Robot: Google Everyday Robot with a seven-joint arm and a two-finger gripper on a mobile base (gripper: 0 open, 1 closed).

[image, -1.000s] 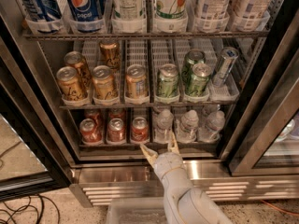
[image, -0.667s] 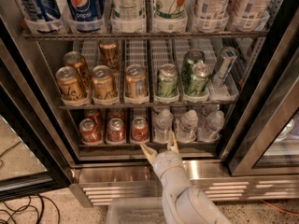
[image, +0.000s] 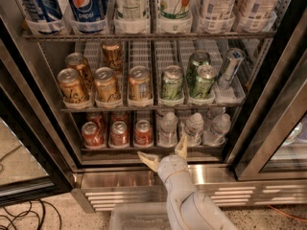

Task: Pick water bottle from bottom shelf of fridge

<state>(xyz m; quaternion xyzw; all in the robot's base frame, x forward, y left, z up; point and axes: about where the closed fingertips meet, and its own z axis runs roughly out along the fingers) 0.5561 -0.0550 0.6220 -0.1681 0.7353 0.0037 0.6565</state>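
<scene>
The fridge point(image: 273, 104) stands open before me. On its bottom shelf point(image: 153, 149) stand three small clear water bottles with white caps: left point(image: 168, 127), middle point(image: 193, 127) and right point(image: 219, 127). Three red cans point(image: 118, 132) stand to their left. My gripper point(image: 165, 153) is open, just in front of the shelf's front rail, below the left bottle and the rightmost red can. One fingertip point(image: 145, 157) points left, the other point(image: 182, 144) points up at the gap between the left and middle bottles. It holds nothing.
Gold cans point(image: 106, 84) and green cans point(image: 171, 82) fill the rack above; large cans point(image: 86, 4) stand on the top rack. A louvred grille point(image: 120, 200) runs along the base. A clear bin point(image: 139, 219) sits on the floor. Black door frames flank both sides; cables point(image: 19, 214) lie at the lower left.
</scene>
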